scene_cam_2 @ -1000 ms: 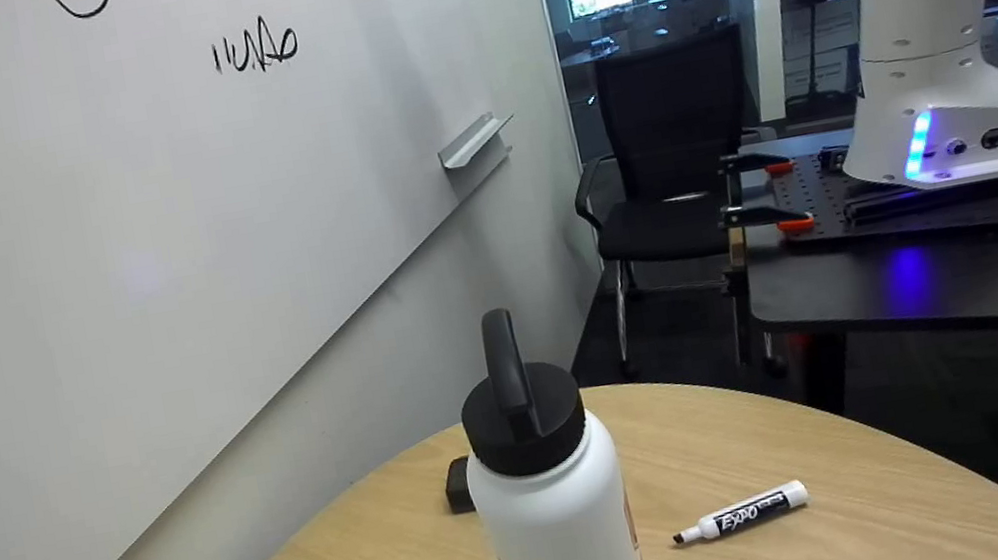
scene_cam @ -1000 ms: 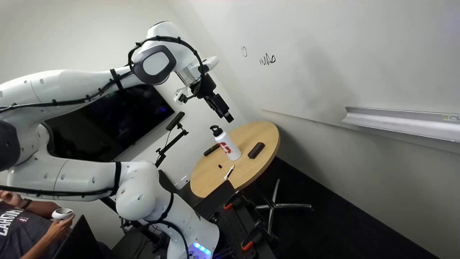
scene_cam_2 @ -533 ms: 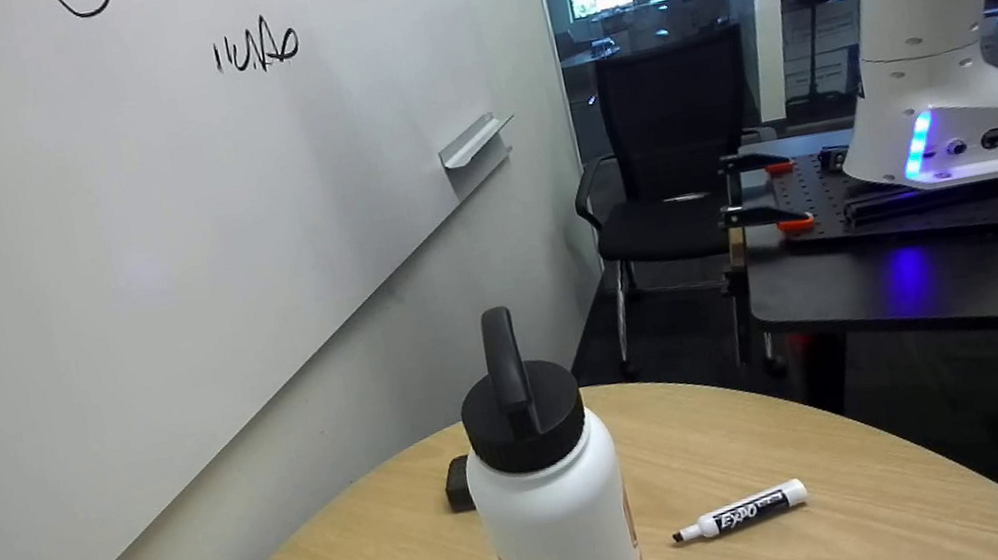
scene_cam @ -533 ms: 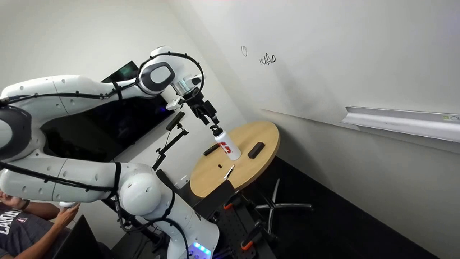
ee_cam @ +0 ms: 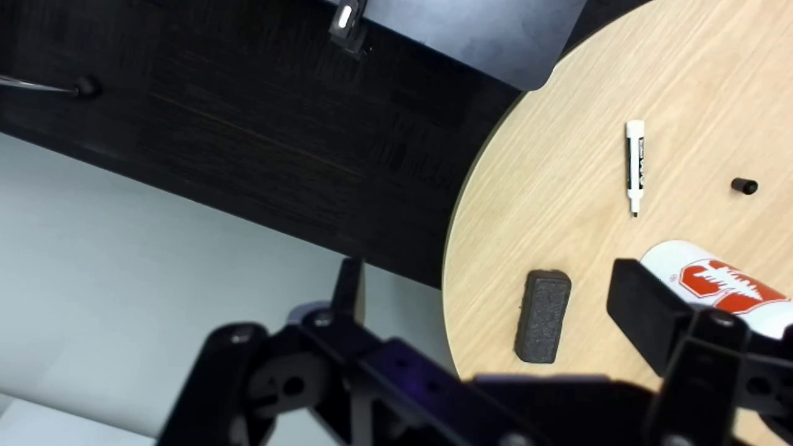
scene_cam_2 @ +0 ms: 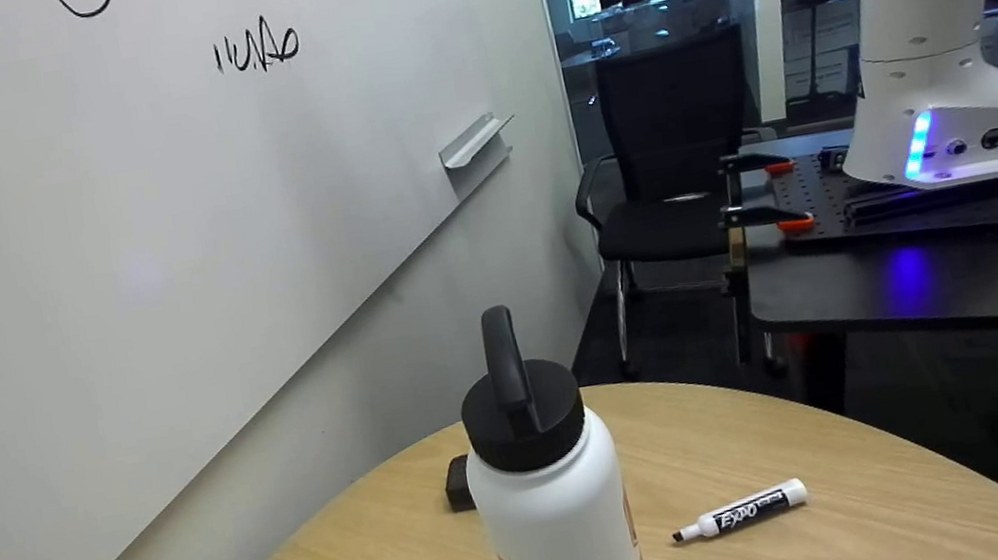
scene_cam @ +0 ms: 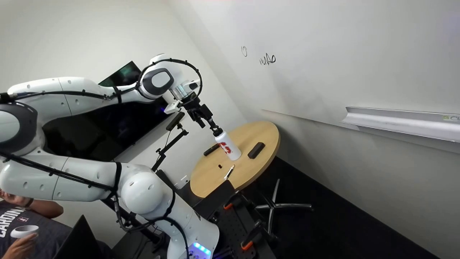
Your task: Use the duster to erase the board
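The duster [ee_cam: 544, 316] is a dark block lying on the round wooden table [ee_cam: 489, 210]. It also shows in an exterior view [scene_cam: 256, 150], and partly behind the bottle in an exterior view [scene_cam_2: 458, 484]. My gripper [ee_cam: 486, 285] is open and empty, fingers wide apart. In the wrist view the duster shows between the fingers, beyond them. In an exterior view my gripper [scene_cam: 207, 124] hangs above the table, just over the bottle's lid. The white board [scene_cam: 323, 79] bears dark scribbles [scene_cam: 267, 59]; they also show in an exterior view [scene_cam_2: 255, 47].
A tall white bottle [scene_cam: 228, 145] with a black lid stands beside the duster. A marker [ee_cam: 635, 161] and its cap [ee_cam: 743, 185] lie on the table, with a black remote-like object [scene_cam: 211, 149] behind the bottle. A pale ledge [scene_cam: 402, 122] juts from the board.
My gripper has come down towards the table and turned, so both fingers show apart in an exterior view. The duster, bottle and marker have not moved.
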Available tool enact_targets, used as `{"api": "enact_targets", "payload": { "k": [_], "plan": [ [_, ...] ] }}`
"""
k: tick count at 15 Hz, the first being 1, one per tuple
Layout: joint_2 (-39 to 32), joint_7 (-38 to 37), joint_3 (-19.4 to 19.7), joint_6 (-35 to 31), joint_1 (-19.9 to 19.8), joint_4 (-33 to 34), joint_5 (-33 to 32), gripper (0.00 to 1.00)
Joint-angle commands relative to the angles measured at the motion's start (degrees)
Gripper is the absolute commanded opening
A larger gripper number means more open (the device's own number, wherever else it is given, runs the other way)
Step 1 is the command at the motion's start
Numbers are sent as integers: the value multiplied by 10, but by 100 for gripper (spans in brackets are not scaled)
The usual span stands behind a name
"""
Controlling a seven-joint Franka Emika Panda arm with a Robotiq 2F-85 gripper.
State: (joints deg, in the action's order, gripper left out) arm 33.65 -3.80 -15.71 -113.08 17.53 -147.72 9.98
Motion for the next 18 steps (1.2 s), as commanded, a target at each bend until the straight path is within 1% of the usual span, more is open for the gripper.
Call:
{"api": "enact_targets", "payload": {
  "k": [1, 3, 4, 7, 9, 10, 12, 14, 16, 17, 18],
  "plan": [
    [-5, -9, -1, -9, -1, -1, -2, 100],
    [-39, -26, -15, -45, 2, 7, 12, 100],
    [-60, -33, -23, -75, 9, 10, 24, 100],
    [-150, -68, -61, -183, 24, 20, 53, 100],
    [-226, -115, -94, -276, 21, 27, 42, 100],
    [-261, -142, -106, -317, 15, 32, 25, 100],
    [-334, -181, -113, -386, 7, 44, -19, 100],
    [-405, -227, -98, -432, 9, 67, -91, 100],
    [-468, -270, -62, -453, 33, 99, -161, 100],
    [-495, -285, -63, -452, 30, 118, -182, 100],
    [-510, -294, -54, -446, 41, 133, -194, 100]
  ]
}}
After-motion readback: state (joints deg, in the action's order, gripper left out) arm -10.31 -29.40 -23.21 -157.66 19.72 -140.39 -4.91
